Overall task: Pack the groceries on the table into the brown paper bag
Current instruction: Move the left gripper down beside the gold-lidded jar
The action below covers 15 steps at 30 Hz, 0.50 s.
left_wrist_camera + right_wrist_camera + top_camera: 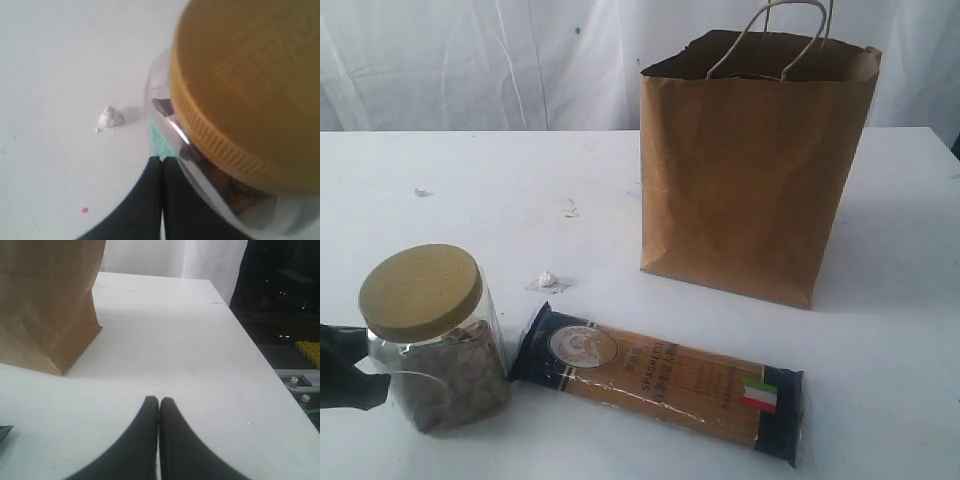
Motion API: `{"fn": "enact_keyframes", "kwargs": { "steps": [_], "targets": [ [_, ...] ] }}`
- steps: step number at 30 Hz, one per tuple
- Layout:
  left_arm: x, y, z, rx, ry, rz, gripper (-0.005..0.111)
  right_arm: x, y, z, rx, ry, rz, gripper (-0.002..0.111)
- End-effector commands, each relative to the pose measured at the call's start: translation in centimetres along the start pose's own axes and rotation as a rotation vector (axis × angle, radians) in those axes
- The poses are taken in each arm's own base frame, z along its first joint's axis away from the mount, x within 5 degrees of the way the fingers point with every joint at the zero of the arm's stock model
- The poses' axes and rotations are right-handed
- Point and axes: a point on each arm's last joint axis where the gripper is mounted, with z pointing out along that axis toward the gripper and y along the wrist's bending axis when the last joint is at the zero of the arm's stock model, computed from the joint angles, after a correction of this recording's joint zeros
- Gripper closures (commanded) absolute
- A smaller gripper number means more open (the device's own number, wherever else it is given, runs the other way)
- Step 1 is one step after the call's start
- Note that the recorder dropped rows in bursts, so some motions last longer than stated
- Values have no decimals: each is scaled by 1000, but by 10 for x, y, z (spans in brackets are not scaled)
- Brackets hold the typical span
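Observation:
A clear jar (435,345) with dark contents and a tan lid stands on the table (520,190) at the front left. My left gripper (380,385) is shut and empty, with its tips right at the jar's side; in the left wrist view the closed left gripper (162,159) sits against the jar (240,100). To the right of the jar lies the long blue-ended spaghetti pack (660,380). The brown paper bag (750,160) stands upright and open behind it. My right gripper (159,400) is shut over bare table, right of the bag (45,300). Other groceries are out of view.
A small white crumpled scrap (546,277) lies between the jar and the bag. The table's right edge (260,355) runs close beside my right gripper, with dark floor and yellow items (307,351) beyond it. White curtain hangs behind the table.

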Motion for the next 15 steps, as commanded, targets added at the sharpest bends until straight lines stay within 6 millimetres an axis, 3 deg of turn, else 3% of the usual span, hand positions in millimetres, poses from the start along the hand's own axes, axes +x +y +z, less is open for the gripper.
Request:
{"fn": "enact_keyframes", "kwargs": {
  "steps": [1, 6, 10, 15],
  "targets": [
    [-9, -2, -2, 29, -2, 206, 107, 0, 0, 0, 4, -4, 11, 108],
    [-35, 7, -5, -60, -102, 385, 107, 0, 0, 0, 4, -4, 13, 108],
    [-55, 32, -10, -196, -148, 347, 107, 0, 0, 0, 4, -4, 13, 108],
    [-59, 61, -10, -266, -70, 310, 107, 0, 0, 0, 4, -4, 13, 108]
  ]
}}
